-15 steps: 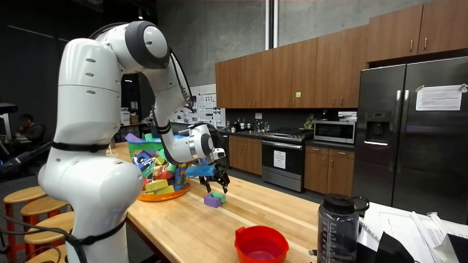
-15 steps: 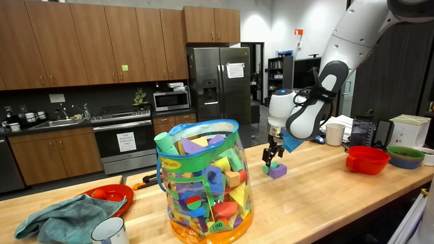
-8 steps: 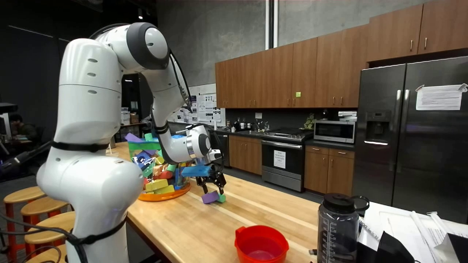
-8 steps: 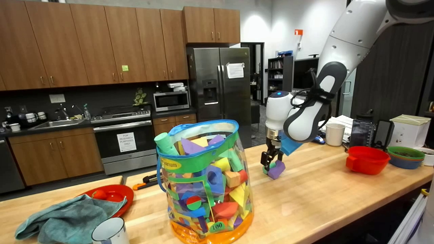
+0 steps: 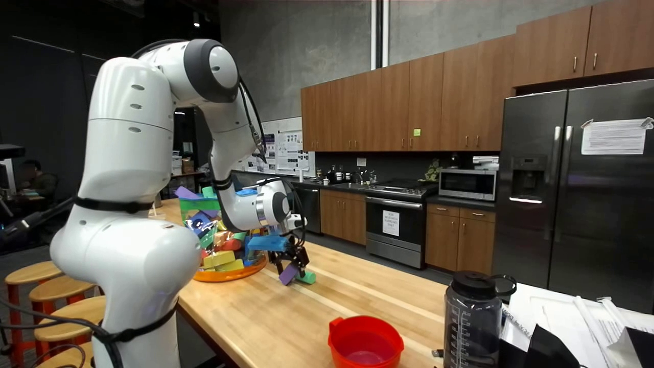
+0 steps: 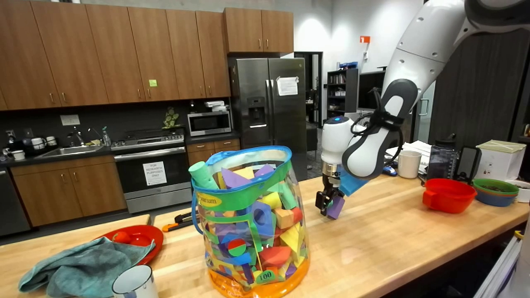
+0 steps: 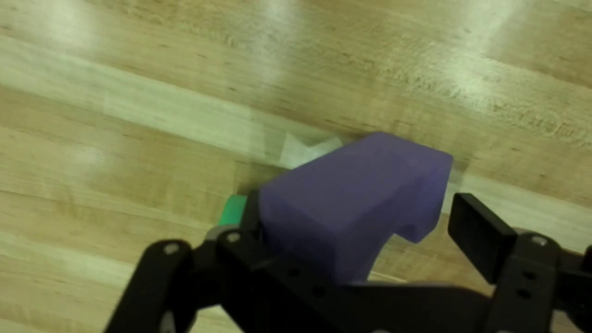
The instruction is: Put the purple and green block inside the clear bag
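The purple block (image 5: 288,274) stands tilted on the wooden table, between my gripper's fingers. In the wrist view the purple block (image 7: 347,185) has an arched cutout; it is against the left finger, with a gap to the right finger. My gripper (image 7: 358,217) is open and low over the table; it shows in both exterior views (image 5: 291,267) (image 6: 327,205). The small green block (image 5: 307,277) lies beside the purple one; in the wrist view the green block (image 7: 232,210) is mostly hidden outside the left finger. The clear bag (image 6: 244,198), full of coloured blocks, stands upright and open-topped, apart from the gripper.
A red bowl (image 6: 449,196) stands farther along the table, with stacked bowls (image 6: 495,192) behind it. A dark water bottle (image 5: 472,322) is near the red bowl. A red plate (image 6: 145,240), a cloth (image 6: 91,265) and a mug (image 6: 134,283) are beyond the bag.
My gripper has moved down and slightly toward the bag. The purple block has gone from lying flat to steeply tilted, and the green block has shifted slightly. The bag has not moved.
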